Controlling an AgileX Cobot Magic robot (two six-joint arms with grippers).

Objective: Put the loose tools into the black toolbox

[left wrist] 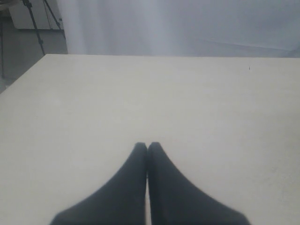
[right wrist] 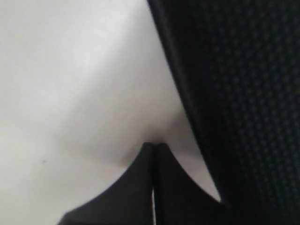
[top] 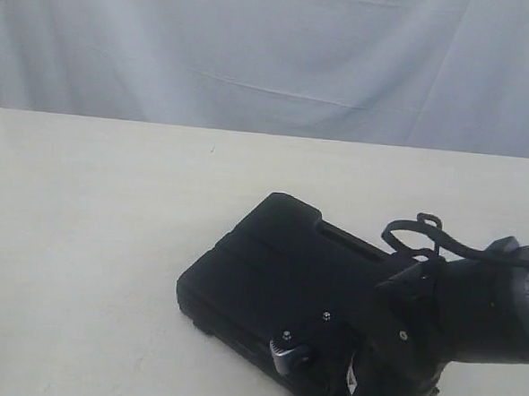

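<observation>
The black toolbox [top: 269,270] lies closed on the pale table, right of centre. Its textured side [right wrist: 243,93] fills one side of the right wrist view. My right gripper [right wrist: 153,145] is shut with nothing between its fingers, its tips low over the table right beside the box; in the exterior view only the right arm [top: 473,309] shows, over the box's near right corner. My left gripper [left wrist: 147,145] is shut and empty over bare tabletop, away from the box. The pliers, tape measure, utility knife and tape roll are out of view.
A grey curtain [top: 274,46] hangs behind the table's far edge [top: 269,131]. A tripod [left wrist: 40,21] stands on the floor beyond one table corner in the left wrist view. A cable loop [top: 415,230] rises from the right arm.
</observation>
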